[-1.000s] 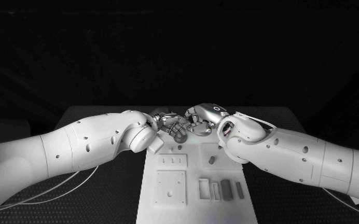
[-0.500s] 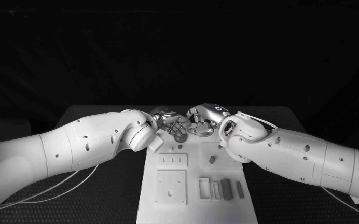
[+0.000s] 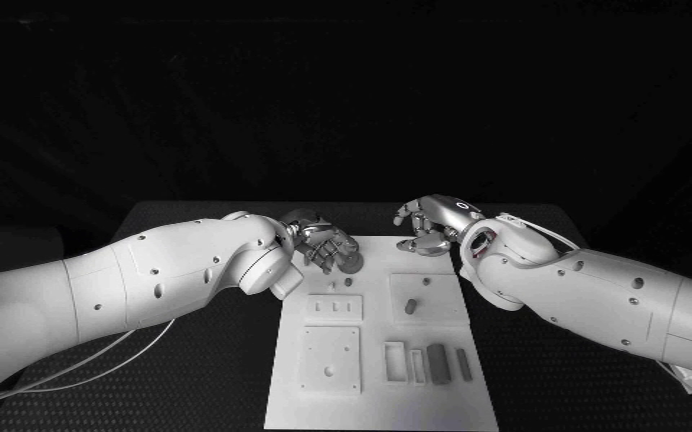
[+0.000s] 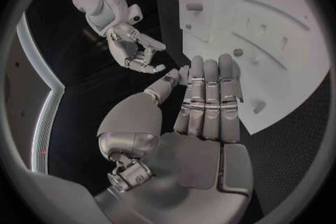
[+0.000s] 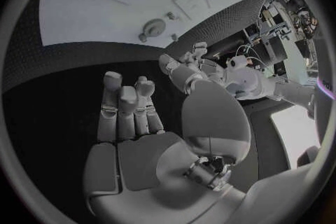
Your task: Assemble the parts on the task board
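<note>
The white task board (image 3: 378,392) lies in the middle of the black table. Grey parts rest on it: a short peg (image 3: 411,306), two bars (image 3: 437,364) near the front right, and a small piece (image 3: 346,281) just in front of my left hand. My left hand (image 3: 326,245) hovers over the board's far left corner with its fingers curled around a round grey part. My right hand (image 3: 430,224) is over the board's far right corner, fingers apart (image 5: 126,109) and its palm bare. A gap separates the two hands.
The board carries raised plates with slots (image 3: 332,309) and a larger plate with holes (image 3: 329,360). A round part (image 5: 154,27) is in my left hand near the board's far edge. Black table (image 3: 188,352) flanks the board on both sides; cables (image 3: 87,367) trail at the left.
The two hands, close together over the board's far edge before, have drawn apart. My right hand has moved off to the right and my left hand slightly back to the left.
</note>
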Controlling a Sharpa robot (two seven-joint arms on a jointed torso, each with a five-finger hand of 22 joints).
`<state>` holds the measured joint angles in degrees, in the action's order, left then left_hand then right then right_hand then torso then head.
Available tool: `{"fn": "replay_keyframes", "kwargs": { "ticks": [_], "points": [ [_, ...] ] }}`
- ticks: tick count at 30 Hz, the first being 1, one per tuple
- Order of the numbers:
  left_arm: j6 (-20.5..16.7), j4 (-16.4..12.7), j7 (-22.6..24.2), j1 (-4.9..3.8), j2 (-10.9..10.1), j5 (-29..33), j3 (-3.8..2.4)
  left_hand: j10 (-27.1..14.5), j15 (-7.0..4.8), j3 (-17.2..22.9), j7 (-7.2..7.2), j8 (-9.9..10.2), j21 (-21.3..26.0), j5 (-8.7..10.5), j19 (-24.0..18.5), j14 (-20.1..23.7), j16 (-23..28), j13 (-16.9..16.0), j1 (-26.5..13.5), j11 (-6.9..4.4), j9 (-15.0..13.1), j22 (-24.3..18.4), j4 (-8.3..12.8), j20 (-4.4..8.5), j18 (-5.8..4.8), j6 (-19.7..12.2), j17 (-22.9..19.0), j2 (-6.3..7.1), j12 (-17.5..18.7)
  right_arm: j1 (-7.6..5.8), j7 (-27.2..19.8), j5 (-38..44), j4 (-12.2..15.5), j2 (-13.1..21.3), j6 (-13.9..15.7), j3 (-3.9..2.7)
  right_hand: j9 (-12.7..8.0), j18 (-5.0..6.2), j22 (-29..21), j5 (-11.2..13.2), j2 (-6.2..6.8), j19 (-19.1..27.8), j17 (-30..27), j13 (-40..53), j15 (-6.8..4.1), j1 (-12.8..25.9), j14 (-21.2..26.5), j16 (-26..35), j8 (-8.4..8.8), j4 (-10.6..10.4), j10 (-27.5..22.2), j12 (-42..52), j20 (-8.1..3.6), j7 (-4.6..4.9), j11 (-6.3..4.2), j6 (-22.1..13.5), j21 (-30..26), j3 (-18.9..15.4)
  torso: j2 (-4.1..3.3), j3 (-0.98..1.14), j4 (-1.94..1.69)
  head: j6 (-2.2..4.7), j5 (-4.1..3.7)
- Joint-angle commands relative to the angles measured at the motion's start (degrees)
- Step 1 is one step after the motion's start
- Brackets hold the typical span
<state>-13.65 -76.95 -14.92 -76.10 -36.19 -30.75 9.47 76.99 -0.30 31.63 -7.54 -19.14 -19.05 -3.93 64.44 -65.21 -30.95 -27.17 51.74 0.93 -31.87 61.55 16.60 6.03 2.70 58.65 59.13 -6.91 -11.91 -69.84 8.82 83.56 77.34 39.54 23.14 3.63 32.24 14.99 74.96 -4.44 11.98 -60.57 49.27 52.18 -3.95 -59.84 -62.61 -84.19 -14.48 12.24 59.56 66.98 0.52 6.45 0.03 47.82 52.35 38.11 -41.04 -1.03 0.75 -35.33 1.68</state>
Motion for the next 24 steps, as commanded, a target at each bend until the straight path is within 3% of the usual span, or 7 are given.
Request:
{"fn": "replay_keyframes", "kwargs": {
  "ticks": [1,5,8,9,13,16,24],
  "points": [
    [1.58,-0.96,-4.14,-0.04,-0.60,-7.60,0.47,0.67,-0.63,-0.14,2.58,-0.38,-0.63,-0.27,0.31,-0.33,-0.91,-0.58,0.10,-0.22,-0.42,0.86,0.00,0.49,0.68,3.15,0.52,-0.59,-0.69,-0.46,-1.71,-2.79,-0.96,0.50,1.97,-0.11,-0.09,0.01,0.58,-0.08,-0.05,0.28,0.06,-0.07,0.28,-0.82,0.06,0.08,0.17,-0.25,-5.80,-0.07,0.14,2.38,2.41,2.08,-0.19,-0.01,0.03,0.05,0.05,-0.13,0.12],
    [2.09,-2.62,-6.48,-0.04,-1.67,-11.56,1.43,1.15,-1.60,-0.40,2.91,-0.73,-3.12,-1.09,1.10,-0.67,-4.71,-3.69,0.08,-1.23,-1.71,4.23,0.04,1.41,0.81,3.57,2.61,-0.65,-4.26,-1.30,-2.33,-5.55,-2.99,0.64,1.95,-0.93,-0.10,0.00,0.65,-0.06,-0.39,0.31,0.10,-0.14,0.32,-1.35,0.11,0.00,0.14,-0.10,-5.80,0.01,0.22,2.40,2.44,2.17,-0.19,-0.05,0.05,0.08,-0.11,-0.64,0.15],
    [2.50,-3.96,-8.59,-0.04,-2.31,-14.36,1.95,-1.82,-2.65,-0.04,3.21,-1.09,-5.99,-2.14,1.06,0.38,-10.46,-10.42,-0.46,-2.08,-5.07,9.45,0.01,2.45,0.78,3.29,4.39,-0.89,-11.50,-1.69,-2.68,-5.90,-4.36,0.51,1.94,-1.65,-0.11,0.01,0.68,-0.05,-0.63,0.36,0.11,-0.19,0.33,-1.54,0.15,-0.02,0.14,-0.01,-5.82,0.05,0.28,2.42,2.45,2.18,-0.20,-0.14,0.06,0.06,-0.17,-1.08,0.03],
    [2.52,-4.95,-9.85,-0.04,-2.85,-15.70,2.78,-1.73,-2.91,0.01,3.33,-1.20,-6.54,-2.50,1.51,0.11,-11.54,-11.48,-0.54,-2.35,-5.71,10.22,-0.07,2.67,0.86,3.37,4.57,-0.95,-12.89,-1.99,-2.83,-6.88,-5.24,0.36,1.79,-1.91,-0.12,0.01,0.69,-0.05,-0.67,0.37,0.11,-0.21,0.33,-1.60,0.17,-0.02,0.14,0.03,-5.82,0.06,0.29,2.42,2.46,2.18,-0.20,-0.17,0.04,0.00,-0.21,-1.36,0.05],
    [3.90,-6.16,-12.24,-0.03,-3.17,-17.46,4.23,-1.84,-4.20,0.08,3.99,-1.66,-8.98,-4.99,3.08,-0.59,-16.21,-15.22,-1.18,-3.36,-8.38,13.55,0.13,3.84,1.13,3.72,5.48,-1.08,-18.23,-2.65,-3.30,-7.55,-7.11,-0.12,1.79,-2.13,-0.14,0.00,0.74,-0.04,-0.96,0.44,0.12,-0.28,0.35,-1.87,0.23,-0.04,0.13,0.25,-5.85,0.10,0.35,2.43,2.47,2.21,-0.21,-0.32,0.02,0.00,-0.21,-1.86,0.03],
    [4.63,-6.50,-13.58,0.39,-2.95,-18.06,4.23,-1.16,-5.70,3.11,4.53,-1.23,-11.51,-2.14,5.41,-1.84,-20.78,-18.42,-0.75,-4.25,-9.85,14.82,-0.27,5.03,1.35,3.94,6.19,-0.07,-23.49,-2.93,-3.49,-8.94,-8.22,-0.49,1.58,-2.35,-0.16,0.01,0.76,-0.05,-1.12,0.48,0.12,-0.32,0.35,-2.02,0.25,-0.06,0.14,0.40,-5.86,0.13,0.39,2.43,2.47,2.22,-0.22,-0.40,0.01,0.00,-0.22,-2.45,0.10],
    [3.61,-6.22,-14.56,1.31,-2.41,-20.00,4.23,-2.27,-8.06,6.12,5.41,-0.41,-18.65,-1.93,6.83,-1.94,-29.66,-24.85,-3.12,-5.12,-13.29,14.89,0.04,7.31,1.19,4.84,6.44,0.22,-34.11,-3.11,-3.61,-9.28,-9.57,-0.94,1.31,-2.58,-0.20,0.01,0.80,-0.04,-1.42,0.52,0.13,-0.39,0.37,-2.20,0.28,-0.10,0.19,0.65,-5.85,0.20,0.44,2.45,2.49,2.15,-0.22,-0.58,-0.08,-0.16,-0.12,-3.13,0.03]
  ]
}}
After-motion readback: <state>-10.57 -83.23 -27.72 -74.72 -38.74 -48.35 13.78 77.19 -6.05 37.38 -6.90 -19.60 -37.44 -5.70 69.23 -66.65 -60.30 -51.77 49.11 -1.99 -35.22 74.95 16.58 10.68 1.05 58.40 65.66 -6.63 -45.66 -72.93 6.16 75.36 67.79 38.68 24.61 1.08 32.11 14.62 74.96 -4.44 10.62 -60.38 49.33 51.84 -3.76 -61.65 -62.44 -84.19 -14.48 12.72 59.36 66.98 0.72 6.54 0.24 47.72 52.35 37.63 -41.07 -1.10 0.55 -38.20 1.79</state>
